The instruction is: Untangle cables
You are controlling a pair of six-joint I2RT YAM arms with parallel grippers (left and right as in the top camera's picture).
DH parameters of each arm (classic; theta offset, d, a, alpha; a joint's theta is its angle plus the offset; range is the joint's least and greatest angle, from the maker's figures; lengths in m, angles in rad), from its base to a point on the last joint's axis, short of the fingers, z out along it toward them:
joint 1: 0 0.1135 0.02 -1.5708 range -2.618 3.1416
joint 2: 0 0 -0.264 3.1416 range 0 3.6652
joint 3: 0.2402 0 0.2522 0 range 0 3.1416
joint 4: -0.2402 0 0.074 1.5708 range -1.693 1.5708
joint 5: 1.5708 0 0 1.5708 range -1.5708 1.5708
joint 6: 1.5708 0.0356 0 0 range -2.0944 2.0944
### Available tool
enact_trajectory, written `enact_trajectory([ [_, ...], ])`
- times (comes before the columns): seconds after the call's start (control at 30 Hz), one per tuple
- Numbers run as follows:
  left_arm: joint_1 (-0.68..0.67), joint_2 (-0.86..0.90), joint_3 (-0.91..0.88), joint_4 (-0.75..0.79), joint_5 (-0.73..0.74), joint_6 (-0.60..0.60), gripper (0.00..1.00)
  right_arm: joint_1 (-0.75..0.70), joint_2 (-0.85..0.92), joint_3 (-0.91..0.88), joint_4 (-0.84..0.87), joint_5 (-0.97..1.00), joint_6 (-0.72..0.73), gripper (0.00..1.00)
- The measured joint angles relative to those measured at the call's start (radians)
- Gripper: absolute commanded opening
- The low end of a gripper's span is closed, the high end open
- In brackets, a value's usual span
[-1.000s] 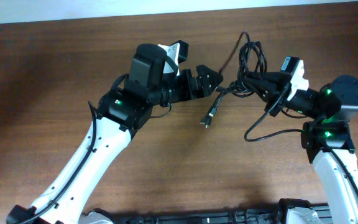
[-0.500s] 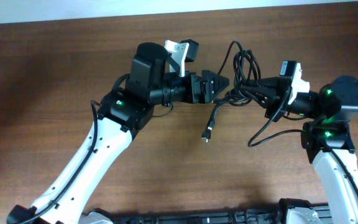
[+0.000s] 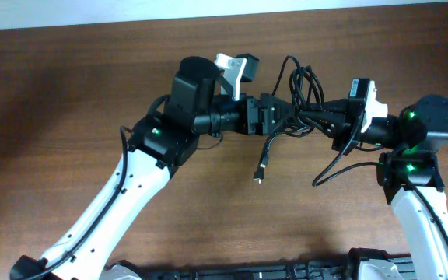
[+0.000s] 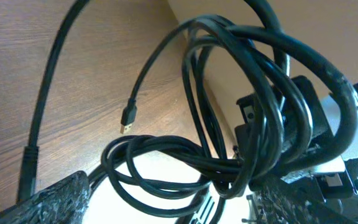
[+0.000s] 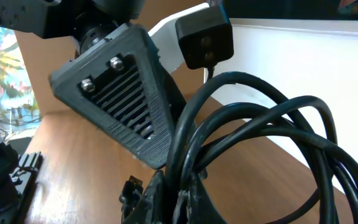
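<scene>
In the right gripper (image 5: 169,196), tangled cables (image 4: 253,165).

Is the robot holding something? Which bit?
The right gripper pinches the cables at the knotted middle of the bundle. The left gripper is open around them, not gripping.

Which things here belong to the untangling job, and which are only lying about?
Job: tangled black cables; right hand, shut on them; left hand, open around them.
Just there: wooden table; white wall behind it.
</scene>
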Motion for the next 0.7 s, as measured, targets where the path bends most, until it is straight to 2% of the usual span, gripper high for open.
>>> enact_trajectory([
  [0.33,-0.006,0.0,0.0,0.0,-0.031,0.004,0.86,0.0,0.0,0.0,0.004,-0.042,0.003,0.04],
  [0.5,-0.006,0.0,0.0,0.018,-0.037,0.004,0.84,0.0,0.0,0.0,0.004,-0.059,0.003,0.04],
  [0.57,-0.006,0.0,0.0,0.027,-0.038,0.004,0.79,0.0,0.0,0.0,0.004,-0.063,0.003,0.04],
  [0.7,-0.012,0.0,0.0,0.031,-0.038,0.007,0.78,0.0,0.0,0.0,0.004,-0.068,0.003,0.04],
])
